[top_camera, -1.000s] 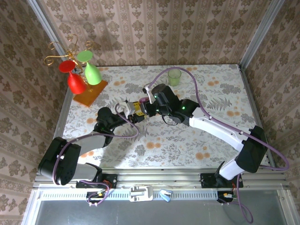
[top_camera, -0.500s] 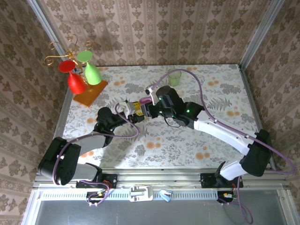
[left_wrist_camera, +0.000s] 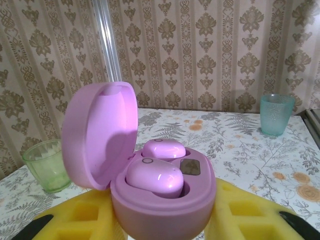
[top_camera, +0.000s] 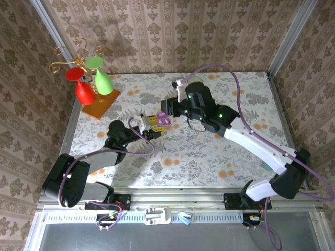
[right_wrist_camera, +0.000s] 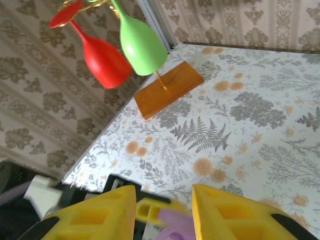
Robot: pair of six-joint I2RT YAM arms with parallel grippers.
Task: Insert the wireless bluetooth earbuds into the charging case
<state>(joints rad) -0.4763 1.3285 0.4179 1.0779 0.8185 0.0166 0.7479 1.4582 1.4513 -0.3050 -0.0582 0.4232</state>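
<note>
— Wineglasses, one red and one green, are hanging upside down from a rack at the far left of the bench. What is the left end effector doing?
— It is clamping the charging case between its yellow fingers, holding it upright with the lid standing open to the left.
— And the earbuds?
— Both are sitting in their wells inside the case, one in front of the other, with their glossy tops showing.
— Where is the right end effector hanging?
— It is hovering just beyond the case and apart from it. Its own yellow fingers are spread apart, and the case is showing as a blur below the gap. Further right, a green cup is standing near the far edge.
</note>
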